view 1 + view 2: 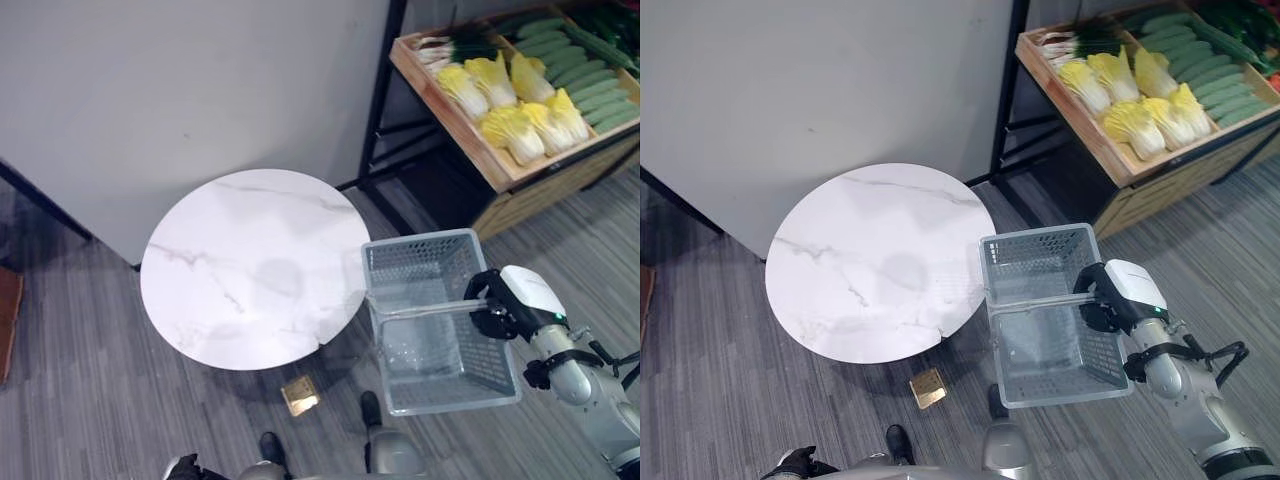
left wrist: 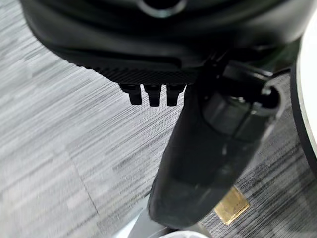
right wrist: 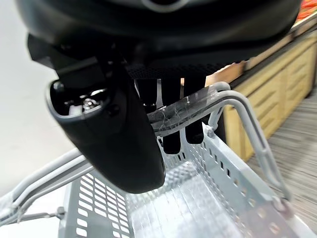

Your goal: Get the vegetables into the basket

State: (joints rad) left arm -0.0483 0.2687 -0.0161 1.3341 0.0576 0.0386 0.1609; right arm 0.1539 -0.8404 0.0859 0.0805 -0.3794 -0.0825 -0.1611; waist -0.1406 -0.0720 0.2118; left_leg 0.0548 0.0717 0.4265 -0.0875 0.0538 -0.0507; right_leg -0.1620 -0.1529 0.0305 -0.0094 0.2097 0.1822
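A grey plastic basket (image 1: 415, 243) hangs empty over the carpet, just right of the round table. My right hand (image 1: 500, 305) is shut on its taped wire handle (image 3: 198, 104), with the fingers (image 3: 171, 139) curled over the bar. The vegetables lie in a wooden crate (image 1: 500, 175) at the far right: yellow napa cabbages (image 1: 520, 120), green cucumbers (image 1: 590, 70) and green onions (image 1: 450, 45). The basket is well short of the crate. My left hand (image 2: 148, 39) hangs low at my side (image 1: 795, 462) over the carpet, relaxed and holding nothing.
A round white marble table (image 1: 250, 265) stands bare to the left of the basket. A grey wall panel (image 1: 180, 90) rises behind it. The crate rests on a black metal rack (image 1: 380, 110). A brass floor plate (image 1: 300, 395) sits in the carpet below the table.
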